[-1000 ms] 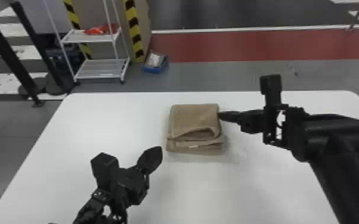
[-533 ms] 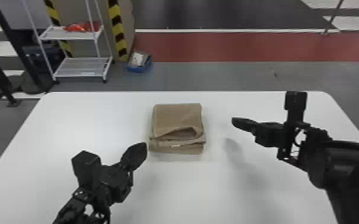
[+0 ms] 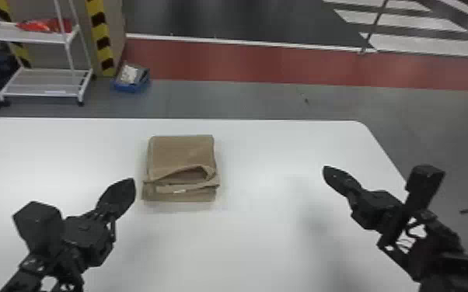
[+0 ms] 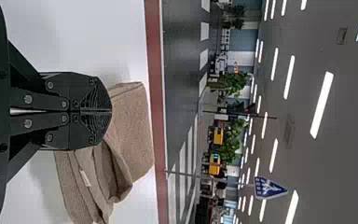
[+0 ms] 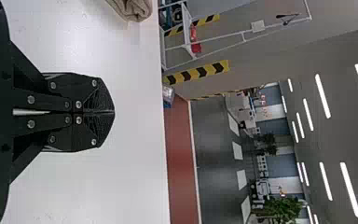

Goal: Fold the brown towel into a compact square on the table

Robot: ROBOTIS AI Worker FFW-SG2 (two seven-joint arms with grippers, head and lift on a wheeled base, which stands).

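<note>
The brown towel point(image 3: 182, 151) lies folded into a roughly square stack near the table's far edge, with a loose, raised fold and a small white label on its near side. My left gripper point(image 3: 130, 184) hangs just left of the towel in the head view; in the left wrist view that gripper point(image 4: 111, 111) is shut, with the towel point(image 4: 133, 135) beyond its tips. Well to the towel's right stands my right gripper point(image 3: 326, 171). The right wrist view has this gripper point(image 5: 113, 112) shut on nothing, and a corner of the towel point(image 5: 137, 9) shows there too.
The white table point(image 3: 260, 240) carries the towel, its rounded far right corner beyond my right gripper. Past the far edge, on the floor, stand a white shelf rack point(image 3: 42, 93) and a blue box point(image 3: 131, 85).
My right gripper has moved away from the towel's right side, out to the right. The head view has shifted rightward. The towel keeps its folded shape, and my left gripper remains beside it.
</note>
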